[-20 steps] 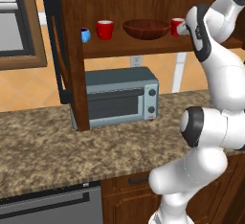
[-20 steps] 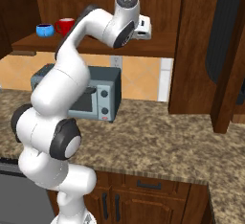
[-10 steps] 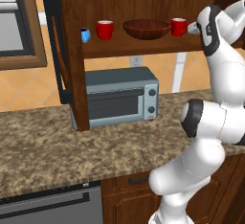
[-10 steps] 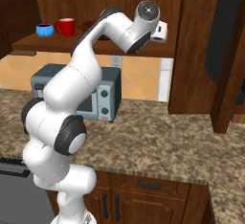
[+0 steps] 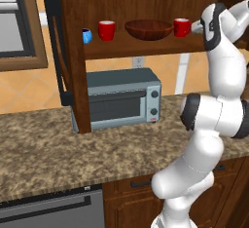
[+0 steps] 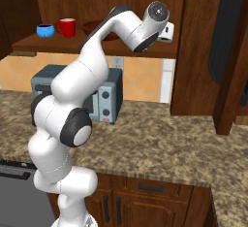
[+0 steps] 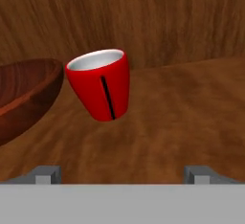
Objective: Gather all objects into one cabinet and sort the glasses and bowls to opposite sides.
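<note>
Hidden: in your right base view the arm covered most of the bowl point(image 6: 93, 26) and the second red mug.
Cut off: your hand view showed 1 curved edge of the bowl point(image 7: 24, 94) at the left.
Gripper point(image 7: 122, 174): you had it fully open, holding nothing, tips apart before the mug point(image 7: 100, 84).
Mug look: glossy red, white inside, handle edge-on as a dark line.
Shelf point(image 5: 146, 47): blue cup point(image 5: 86, 35), red mug point(image 5: 106, 29), bowl point(image 5: 149, 28), red mug point(image 5: 182, 27), left to right.

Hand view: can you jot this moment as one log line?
hand: open, empty | glossy red mug: ahead on shelf, beside wide brown wooden bowl
</note>
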You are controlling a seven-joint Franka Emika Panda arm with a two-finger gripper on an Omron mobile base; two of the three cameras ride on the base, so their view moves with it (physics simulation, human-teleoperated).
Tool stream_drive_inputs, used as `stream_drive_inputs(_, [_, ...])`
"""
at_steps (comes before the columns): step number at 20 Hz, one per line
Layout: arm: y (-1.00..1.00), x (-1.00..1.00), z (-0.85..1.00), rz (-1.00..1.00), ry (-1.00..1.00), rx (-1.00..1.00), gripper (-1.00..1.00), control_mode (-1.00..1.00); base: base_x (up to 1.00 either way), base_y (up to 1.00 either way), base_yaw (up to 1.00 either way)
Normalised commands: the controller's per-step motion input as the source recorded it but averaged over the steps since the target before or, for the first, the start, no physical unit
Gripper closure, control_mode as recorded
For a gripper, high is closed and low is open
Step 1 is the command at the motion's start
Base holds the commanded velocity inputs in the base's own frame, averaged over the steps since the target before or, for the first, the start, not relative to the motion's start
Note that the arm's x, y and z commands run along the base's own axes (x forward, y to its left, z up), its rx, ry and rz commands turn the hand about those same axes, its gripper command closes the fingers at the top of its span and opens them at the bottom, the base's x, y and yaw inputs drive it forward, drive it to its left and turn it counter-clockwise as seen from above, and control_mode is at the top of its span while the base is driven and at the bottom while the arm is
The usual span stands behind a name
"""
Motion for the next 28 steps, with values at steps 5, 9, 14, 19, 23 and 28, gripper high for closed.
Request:
stream_drive_inputs(5, [0.01,0.35,0.0,0.0,0.0,0.0,-1.0,-1.0,0.0,0.0,0.0])
stream_drive_inputs(9, [0.0,0.37,0.0,0.0,0.0,0.01,-1.0,-1.0,0.0,0.0,0.0])
stream_drive_inputs(14, [0.03,0.04,0.0,0.05,0.0,0.02,-1.0,-1.0,0.0,0.0,0.0])
stream_drive_inputs(19, [0.02,0.29,0.0,0.09,0.0,0.01,-1.0,-1.0,0.0,0.0,0.0])
stream_drive_inputs(23, [0.0,0.26,-0.03,0.12,0.0,0.0,-1.0,-1.0,0.0,0.0,0.0])
stream_drive_inputs(28, [0.0,0.29,0.0,0.11,0.0,0.0,-1.0,-1.0,0.0,0.0,0.0])
